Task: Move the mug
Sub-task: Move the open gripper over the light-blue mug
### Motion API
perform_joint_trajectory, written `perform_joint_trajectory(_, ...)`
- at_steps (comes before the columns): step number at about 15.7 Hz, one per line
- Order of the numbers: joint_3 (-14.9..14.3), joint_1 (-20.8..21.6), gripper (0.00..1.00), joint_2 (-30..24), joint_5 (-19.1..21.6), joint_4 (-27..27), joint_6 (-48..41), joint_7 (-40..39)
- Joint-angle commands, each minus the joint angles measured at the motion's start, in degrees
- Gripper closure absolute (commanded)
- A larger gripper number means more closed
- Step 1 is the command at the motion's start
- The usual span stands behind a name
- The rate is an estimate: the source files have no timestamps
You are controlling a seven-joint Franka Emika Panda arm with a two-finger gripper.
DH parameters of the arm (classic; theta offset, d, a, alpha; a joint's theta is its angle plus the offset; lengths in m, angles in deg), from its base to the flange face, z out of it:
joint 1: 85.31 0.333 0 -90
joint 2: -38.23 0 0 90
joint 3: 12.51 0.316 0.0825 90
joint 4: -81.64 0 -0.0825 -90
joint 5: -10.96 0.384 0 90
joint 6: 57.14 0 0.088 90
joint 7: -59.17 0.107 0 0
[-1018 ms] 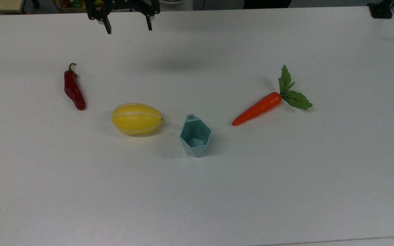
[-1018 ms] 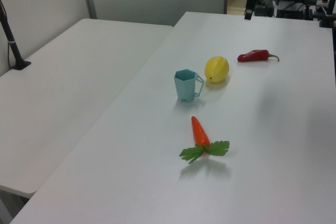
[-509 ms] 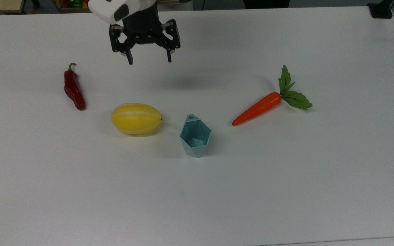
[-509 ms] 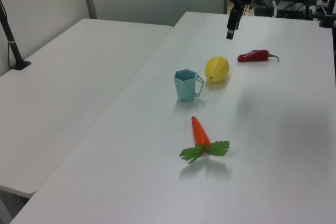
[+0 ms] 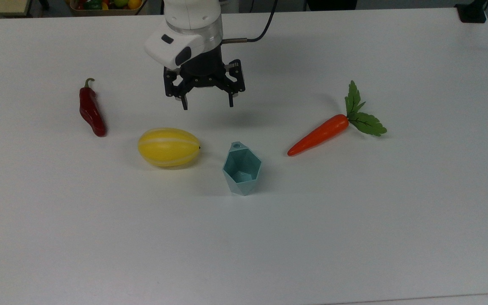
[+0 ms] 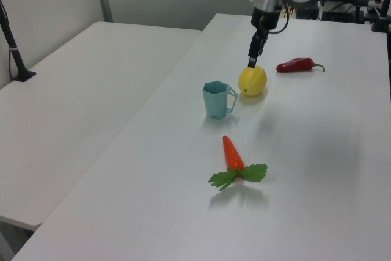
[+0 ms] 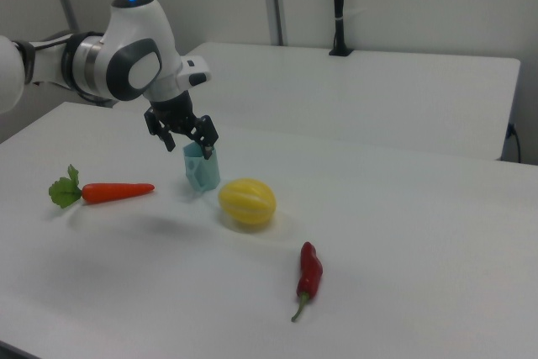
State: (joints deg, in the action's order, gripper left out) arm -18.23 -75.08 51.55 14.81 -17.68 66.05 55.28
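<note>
Top view, tabletop (image 5: 354,237): white; I read four things on it, left to right.
Chili (image 5: 91,110): red, at 9 o'clock from the tool, lying lengthwise.
Melon (image 5: 168,147): yellow with pale stripes, at 7 o'clock from the tool.
Tool (image 5: 207,102): I see it raised above the tabletop, fingers spread apart, holding nothing.
Mug (image 5: 242,168): pale teal, upright, at 5 o'clock from the tool and apart from it; melon near at its 10 o'clock.
Carrot (image 5: 319,134): orange with green leaves, at 2 o'clock from the mug.
Left view: mug (image 6: 216,99) stands just beside the melon (image 6: 252,80).
</note>
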Motion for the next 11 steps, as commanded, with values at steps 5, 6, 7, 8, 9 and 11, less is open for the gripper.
perform_joint_trajectory(5, -0.1, 2.7, 0.1, 4.1, -0.9, -1.2, 7.5, 1.5)
perform_joint_trajectory(6, 0.0, 2.7, 0.11, 4.6, -0.9, -1.2, 8.3, 1.5)
perform_joint_trajectory(7, 0.1, 2.7, 0.14, 5.4, -0.9, -1.2, 9.0, 1.6)
perform_joint_trajectory(8, 0.2, 2.7, 0.15, 5.8, -0.8, -1.2, 9.5, 2.0)
perform_joint_trajectory(9, 0.5, 2.9, 0.15, 6.2, -0.8, -1.2, 10.0, 2.7)
perform_joint_trajectory(11, 0.9, 2.9, 0.17, 7.2, -0.8, -1.2, 11.4, 3.1)
